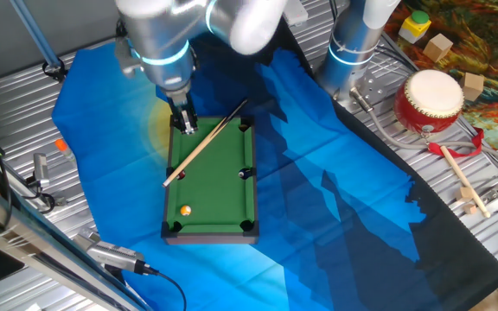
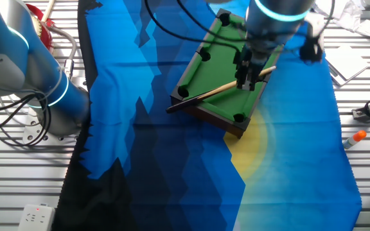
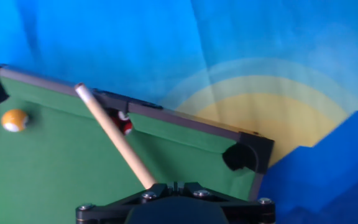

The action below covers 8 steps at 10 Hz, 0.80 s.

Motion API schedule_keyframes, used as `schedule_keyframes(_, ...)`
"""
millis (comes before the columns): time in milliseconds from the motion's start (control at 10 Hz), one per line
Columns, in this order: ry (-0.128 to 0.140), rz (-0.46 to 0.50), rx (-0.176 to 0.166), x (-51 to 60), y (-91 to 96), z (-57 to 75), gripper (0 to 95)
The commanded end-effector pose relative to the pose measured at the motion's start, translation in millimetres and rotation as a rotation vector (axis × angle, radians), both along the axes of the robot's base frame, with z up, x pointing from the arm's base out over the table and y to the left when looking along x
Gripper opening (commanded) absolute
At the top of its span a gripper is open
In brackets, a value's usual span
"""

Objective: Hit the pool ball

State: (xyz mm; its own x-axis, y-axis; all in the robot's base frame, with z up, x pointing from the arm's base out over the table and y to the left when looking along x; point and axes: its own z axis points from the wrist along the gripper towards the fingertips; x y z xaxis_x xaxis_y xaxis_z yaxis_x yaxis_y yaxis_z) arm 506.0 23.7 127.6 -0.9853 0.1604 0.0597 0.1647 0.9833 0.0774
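The pool ball point(image 1: 185, 210) is a tiny orange ball on the green felt near one end of the miniature pool table point(image 1: 223, 199). In the hand view the ball point(image 3: 15, 120) lies at the far left, near a corner pocket. My gripper point(image 1: 185, 126) hangs over the opposite end of the table and is shut on a wooden cue stick point(image 1: 204, 144). The stick point(image 3: 114, 135) runs from the jaws point(image 3: 173, 186) up-left, its end over the rail. A small red ball point(image 3: 125, 126) sits by the side pocket beside the stick. The other fixed view shows the gripper point(image 2: 246, 81) and stick point(image 2: 217, 91); the pool ball is hidden there.
A blue cloth point(image 1: 318, 216) covers the table. A red-and-white drum point(image 1: 430, 99), a drumstick point(image 1: 461, 177) and wooden blocks point(image 1: 439, 47) lie at the right. A second arm's base point(image 1: 353, 43) stands behind. A small orange cap-like piece point(image 1: 60, 145) lies at the left.
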Motion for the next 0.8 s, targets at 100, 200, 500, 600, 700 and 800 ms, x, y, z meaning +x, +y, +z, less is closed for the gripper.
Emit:
schedule_keyframes(100,0.033,0.114,-0.101,0.8,1.1,-1.0,0.0)
schedule_keyframes(200,0.047,0.128,-0.132,0.8,1.2,-1.1,0.0)
schedule_keyframes(500,0.060,0.172,-0.131,2.4,4.3,-5.3,0.0)
schedule_keyframes(600,0.060,0.172,-0.134,3.4,5.9,-7.9,0.0)
schedule_keyframes(700,0.060,0.169,-0.136,4.3,7.2,-10.2,0.0)
schedule_keyframes(800,0.060,0.156,-0.143,5.7,9.4,-14.4,0.0)
